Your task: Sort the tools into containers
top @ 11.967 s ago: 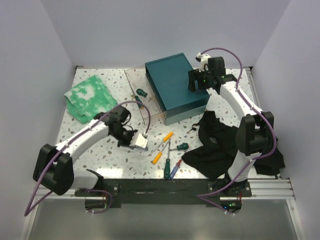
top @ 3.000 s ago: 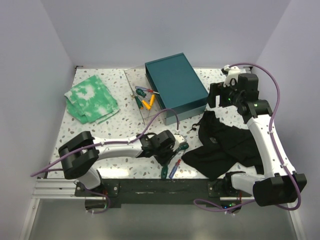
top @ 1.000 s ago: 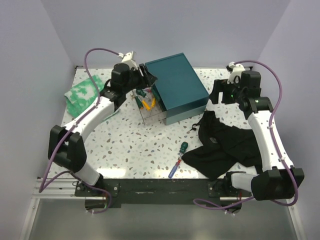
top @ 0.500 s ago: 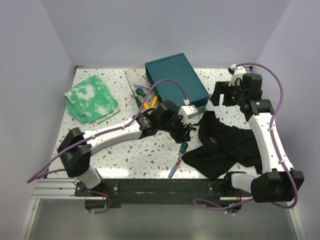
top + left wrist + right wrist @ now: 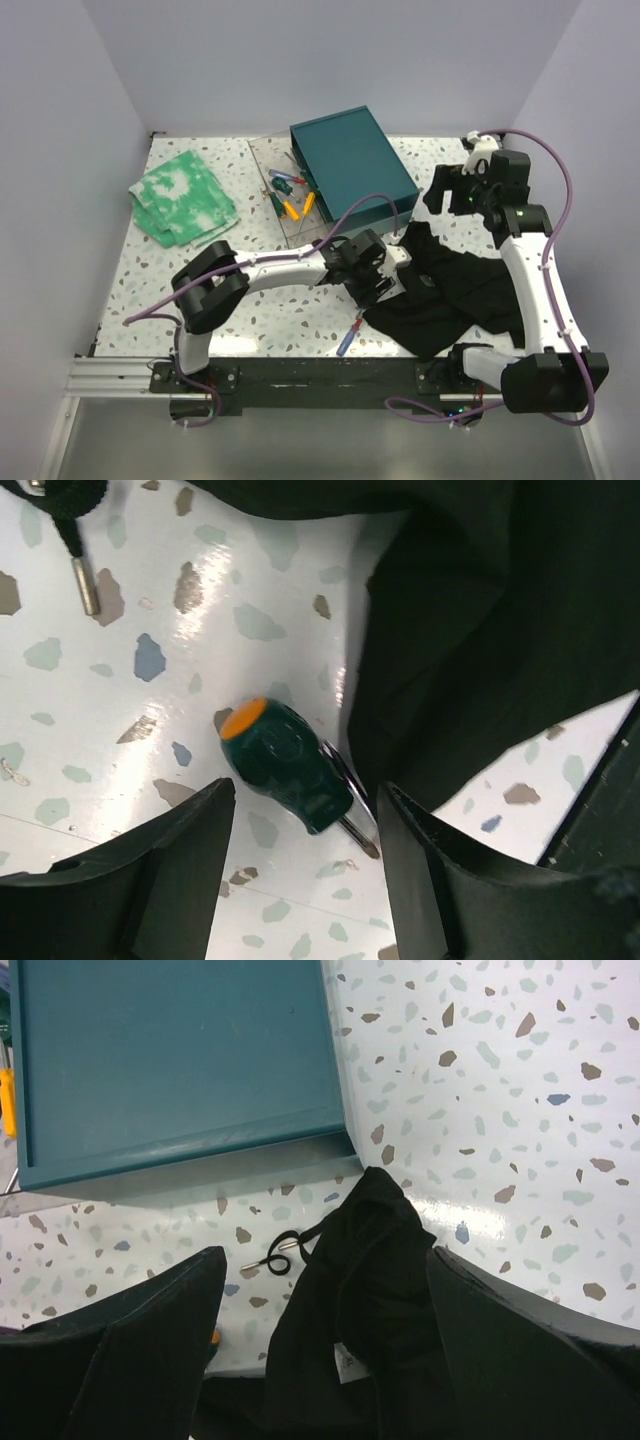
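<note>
Seeing left gripper [image 5: 305, 805] with jaws spread, straddling a stubby green screwdriver [image 5: 285, 765] with an orange end cap; no finger contact visible. Flat on the speckled table [image 5: 120, 680], shaft tip right at the edge of the black cloth [image 5: 480, 630]. Spotting a drawstring with a metal tip [image 5: 85, 585] toward the upper left of that wrist view. Seeing right gripper [image 5: 325, 1260] with jaws wide apart too, nothing between them, hovering over the cloth's peak near a corner of the teal box [image 5: 170, 1060]. From the top: finding a red-and-blue screwdriver [image 5: 349, 337] on the table beside the cloth edge, just nearer the arm bases than the left gripper. Counting several screwdrivers [image 5: 284, 181], green and orange handles, inside the clear box [image 5: 305, 232] against the teal box's left side. Noting green-white cloth [image 5: 183, 195] far left, well apart.
</note>
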`<state>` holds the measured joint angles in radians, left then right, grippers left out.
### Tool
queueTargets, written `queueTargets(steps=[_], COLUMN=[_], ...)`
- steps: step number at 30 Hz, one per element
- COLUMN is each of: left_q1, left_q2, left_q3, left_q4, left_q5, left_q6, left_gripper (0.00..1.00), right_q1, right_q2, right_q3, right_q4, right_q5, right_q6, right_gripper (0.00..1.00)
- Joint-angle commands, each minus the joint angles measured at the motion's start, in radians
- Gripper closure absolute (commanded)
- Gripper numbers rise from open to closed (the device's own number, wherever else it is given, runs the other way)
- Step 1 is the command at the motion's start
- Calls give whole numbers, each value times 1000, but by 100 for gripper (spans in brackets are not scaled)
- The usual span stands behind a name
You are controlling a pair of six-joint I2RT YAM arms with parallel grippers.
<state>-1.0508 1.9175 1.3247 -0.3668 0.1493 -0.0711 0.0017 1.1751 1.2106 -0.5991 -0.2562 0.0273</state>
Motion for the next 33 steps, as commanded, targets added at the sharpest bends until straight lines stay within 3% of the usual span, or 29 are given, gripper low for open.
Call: queueTargets(steps=[1,8,11,12,15,18,22,28,31,33], left_q1=[2,2,5,9,34,81,182,518,627,658], left_q2=[52,127,133,126,65,-41,-227,-397,-390,-373], left_q3=[64,119,140,146,165,180,98,-45,-87,-75], left_q4=[17,11,0,-3,-8,8,187,420,422,396], left_q5=[-91,-148,-146,-146,-88,68,190,248,196,144], left_q6=[-53,-81,-62,-55,-21,20,-18,-514,-631,-621], left_gripper=[37,48,71,85,100,100,100,100,100,100], right_q1=[-29,-45,-54,-55,-60,-66,-69,-69,-71,-71], right_q2=[-31,-43,-48,-48,-52,-51,-43,-31,-26,-22], right_q3=[-13,-28,-29,-29,-28,-28,-28,-25,-26,-25], right_q4=[38,41,41,39,38,38,41,42,41,44], right_q5=[-21,-25,-26,-26,-25,-23,-28,-31,-38,-41], right_q6=[16,22,23,23,22,22,23,28,36,45], right_gripper=[15,15,15,15,15,15,15,15,15,15])
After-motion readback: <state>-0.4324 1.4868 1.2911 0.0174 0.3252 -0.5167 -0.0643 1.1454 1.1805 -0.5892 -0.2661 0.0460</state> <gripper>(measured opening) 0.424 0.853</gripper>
